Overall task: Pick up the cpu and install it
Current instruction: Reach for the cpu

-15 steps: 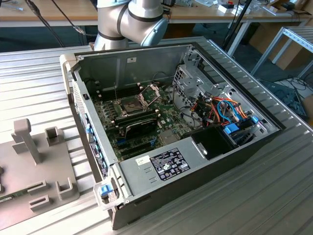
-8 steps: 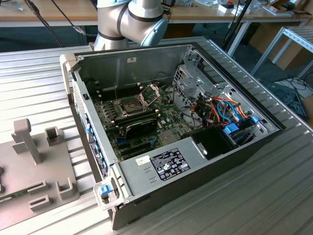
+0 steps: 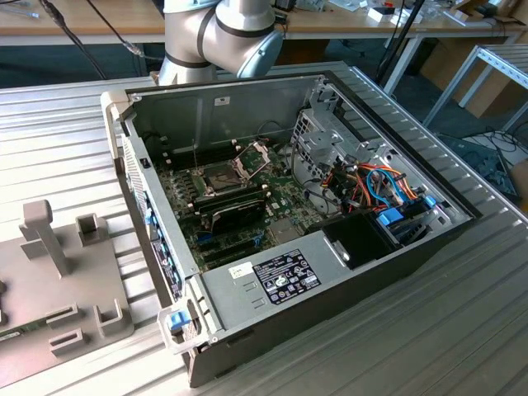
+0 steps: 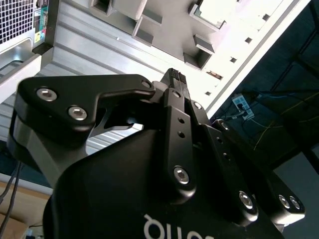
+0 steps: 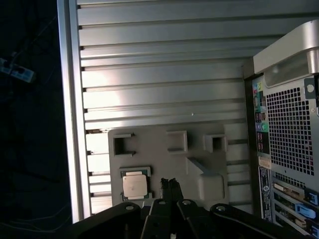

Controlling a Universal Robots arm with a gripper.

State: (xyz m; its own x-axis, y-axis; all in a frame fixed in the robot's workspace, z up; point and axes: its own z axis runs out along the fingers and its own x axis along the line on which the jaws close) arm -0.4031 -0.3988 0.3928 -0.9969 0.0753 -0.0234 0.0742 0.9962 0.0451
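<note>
Exterior view: open computer case (image 3: 198, 111) on ribbed counter (image 3: 66, 124); grey fixture tray (image 3: 82, 272) at the exterior view's left.
First wrist view: cpu (image 5: 136, 185) seated in a tray recess; gripper (image 5: 168, 185) over the tray, near it.
Second wrist view: gripper (image 4: 174, 79) fingers pressed together, holding nothing.

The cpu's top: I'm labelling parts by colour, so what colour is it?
The cpu is dull silver-grey, clearest in the first wrist view.

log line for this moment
stage: pre-pick | gripper: shut, empty, over grey fixture plate | small square silver-grey cpu: in plate's pocket, not gripped
</note>
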